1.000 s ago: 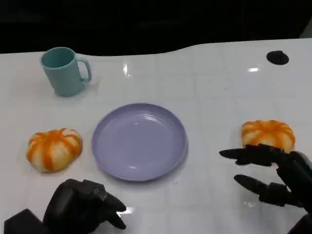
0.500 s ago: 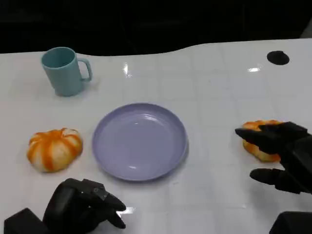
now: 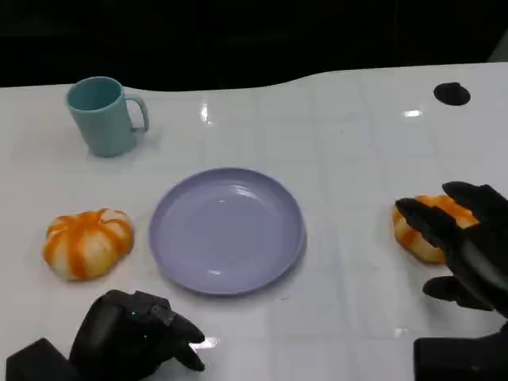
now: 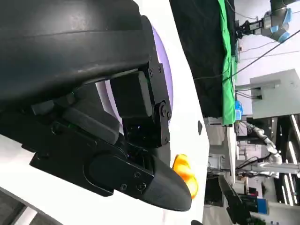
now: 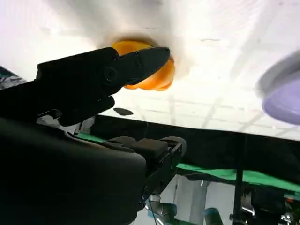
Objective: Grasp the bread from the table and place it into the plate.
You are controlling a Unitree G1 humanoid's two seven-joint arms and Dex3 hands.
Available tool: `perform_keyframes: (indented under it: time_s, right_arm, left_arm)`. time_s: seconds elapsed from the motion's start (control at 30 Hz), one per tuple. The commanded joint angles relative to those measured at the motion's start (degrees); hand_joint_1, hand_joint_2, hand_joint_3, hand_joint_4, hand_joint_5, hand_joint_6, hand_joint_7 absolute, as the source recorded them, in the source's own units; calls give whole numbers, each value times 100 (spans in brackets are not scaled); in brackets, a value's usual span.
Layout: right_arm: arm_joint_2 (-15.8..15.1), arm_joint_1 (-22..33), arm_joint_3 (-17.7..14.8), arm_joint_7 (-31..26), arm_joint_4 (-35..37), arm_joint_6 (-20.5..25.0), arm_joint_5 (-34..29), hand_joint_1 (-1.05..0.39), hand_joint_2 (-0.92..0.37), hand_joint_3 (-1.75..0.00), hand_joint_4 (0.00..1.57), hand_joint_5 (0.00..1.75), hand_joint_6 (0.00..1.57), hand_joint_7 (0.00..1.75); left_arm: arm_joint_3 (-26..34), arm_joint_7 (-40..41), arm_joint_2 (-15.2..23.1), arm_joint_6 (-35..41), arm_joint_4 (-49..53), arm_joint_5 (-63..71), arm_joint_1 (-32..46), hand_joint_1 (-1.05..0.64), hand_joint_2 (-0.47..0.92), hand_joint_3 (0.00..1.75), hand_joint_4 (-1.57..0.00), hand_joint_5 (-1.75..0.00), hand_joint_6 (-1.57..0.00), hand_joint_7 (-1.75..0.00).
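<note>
Two orange-and-white bread rolls lie on the white table. One bread roll (image 3: 87,242) sits left of the lilac plate (image 3: 228,230), which holds nothing. The other bread roll (image 3: 419,235) lies to the plate's right, half covered by my right hand (image 3: 464,252). That hand's fingers are spread over and beside the roll without closing on it. In the right wrist view a finger (image 5: 117,70) lies just in front of the roll (image 5: 157,78), with the plate's edge (image 5: 283,98) off to the side. My left hand (image 3: 136,332) rests near the table's front edge with its fingers curled in, holding nothing.
A teal mug (image 3: 103,115) stands at the back left. A small black disc (image 3: 452,94) lies at the back right. The table's far edge runs behind them against a dark background. In the left wrist view, the plate's rim (image 4: 166,70) and the right-hand roll (image 4: 185,171) show past my left hand (image 4: 117,140).
My right hand has moved to the right from just in front of the right bread roll, now covering part of it. The left hand, plate and left roll have stayed put.
</note>
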Motion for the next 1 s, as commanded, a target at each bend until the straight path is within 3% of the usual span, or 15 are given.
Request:
perform_keyframes:
  time_s: [0.03, 0.33, 0.5, 0.9, 1.0]
  right_arm:
    - [-107, -336, 233, 41, 342, 283, -136, -63, -88, 0, 0, 36, 25, 1]
    - [-88, -938, 658, -58, 1124, 683, -183, -58, -86, 0, 0, 47, 30, 1]
    - [77, -1538, 1005, -174, 2006, 994, -299, -51, -82, 0, 19, 30, 37, 0]
    - [325, -2378, 1530, -568, 3804, 1091, 104, -49, -83, 0, 32, 14, 39, 1]
    - [319, -2498, 1575, -717, 4106, 910, 309, -43, -86, 0, 57, 10, 55, 2]
  left_arm:
    - [36, -19, 107, -62, 37, -22, 2, -105, 91, 0, -145, -64, -157, -23]
    - [23, 0, 81, -33, -6, -27, 29, -105, 91, 0, -145, -64, -157, -23]
    - [18, -3, 72, -21, -28, -36, 45, -105, 91, 0, -145, -64, -157, -23]
    - [10, -11, 66, -58, -94, -41, 100, -105, 91, 0, -145, -64, -157, -24]
    - [5, 5, 64, -37, -123, -33, 119, -105, 91, 0, -145, -64, -157, -24]
